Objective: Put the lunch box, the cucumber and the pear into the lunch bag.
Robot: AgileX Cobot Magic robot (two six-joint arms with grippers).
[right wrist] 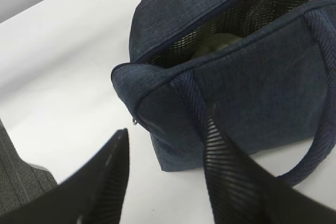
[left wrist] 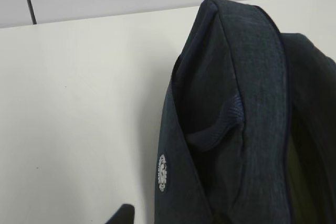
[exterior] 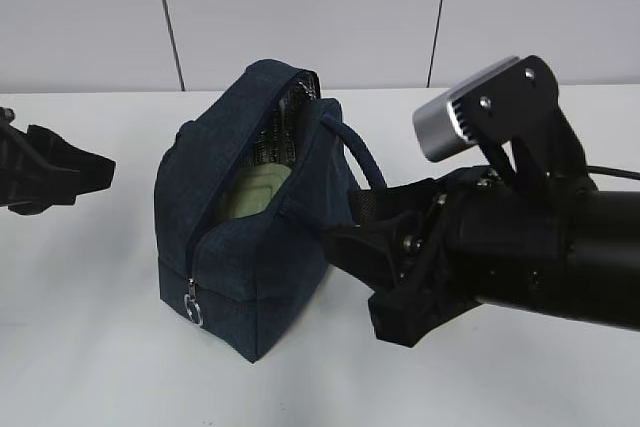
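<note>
The navy lunch bag (exterior: 250, 237) stands upright mid-table with its top open and its ring pull (exterior: 193, 309) low on the near end. Inside, the pale green lid of the lunch box (exterior: 257, 194) shows; it looks dull green in the right wrist view (right wrist: 218, 43). The cucumber and the pear are out of view. My right gripper (exterior: 365, 267) is open and empty beside the bag's handle (exterior: 362, 157), its fingers (right wrist: 105, 182) spread around the bag's corner (right wrist: 173, 145). My left gripper (exterior: 70, 172) is apart at the far left, with one fingertip (left wrist: 123, 216) showing beside the bag (left wrist: 247, 103).
The white table (exterior: 100, 367) runs back to a grey panelled wall (exterior: 320, 7). In the right wrist view, the table's edge and a dark floor (right wrist: 21, 187) show at the lower left.
</note>
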